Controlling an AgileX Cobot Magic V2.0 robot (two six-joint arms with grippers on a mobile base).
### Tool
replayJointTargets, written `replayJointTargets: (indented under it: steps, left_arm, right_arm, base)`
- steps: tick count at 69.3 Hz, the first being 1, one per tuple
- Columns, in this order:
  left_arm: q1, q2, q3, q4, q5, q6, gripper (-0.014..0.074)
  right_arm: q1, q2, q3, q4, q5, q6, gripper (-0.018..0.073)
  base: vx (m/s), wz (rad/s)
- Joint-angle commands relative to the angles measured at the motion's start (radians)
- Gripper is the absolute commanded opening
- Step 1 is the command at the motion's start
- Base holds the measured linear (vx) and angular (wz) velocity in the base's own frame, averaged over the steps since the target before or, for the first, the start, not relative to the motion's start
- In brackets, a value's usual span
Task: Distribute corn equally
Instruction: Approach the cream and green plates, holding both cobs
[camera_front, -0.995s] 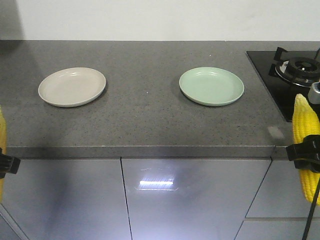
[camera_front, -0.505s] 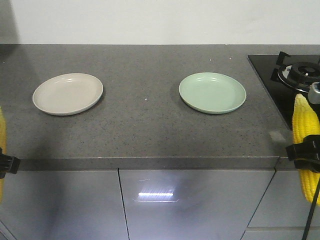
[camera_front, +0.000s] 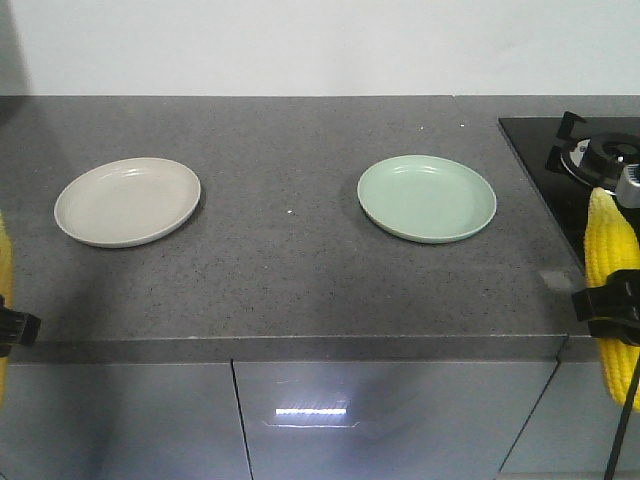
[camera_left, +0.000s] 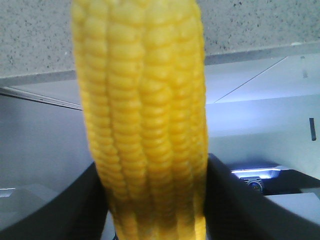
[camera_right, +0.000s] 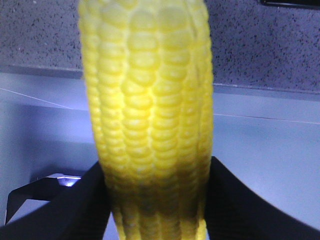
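At the bench (camera_front: 290, 285) front, you crept nearer: beige plate (camera_front: 127, 203) and green plate (camera_front: 427, 198) stayed bare. Your left pincer (camera_front: 8, 328) clenched one corn cob (camera_front: 4, 265), your right pincer (camera_front: 612, 312) the other cob (camera_front: 608, 240), both short of the bench.

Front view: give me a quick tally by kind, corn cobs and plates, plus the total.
Corn cobs: 2, the left cob held in the left gripper, the right cob held in the right gripper.
Plates: 2, the beige plate and the green plate, both empty.
Total: 4.
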Motion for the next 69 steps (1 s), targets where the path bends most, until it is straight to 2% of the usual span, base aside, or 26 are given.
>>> replayJointTargets:
  steps: [1, 69]
  left_arm:
    - [0.004, -0.013, -0.026, 0.009, -0.032, -0.004, 0.0217]
    - [0.004, -0.013, -0.026, 0.009, -0.032, -0.004, 0.0217]
  right_arm:
    - [-0.008, -0.021, -0.024, -0.003, -0.038, -0.004, 0.0244]
    - [-0.008, -0.021, -0.024, -0.003, -0.038, -0.004, 0.0244]
  base:
    - [0.06, 0.0]
    - [0.05, 0.0]
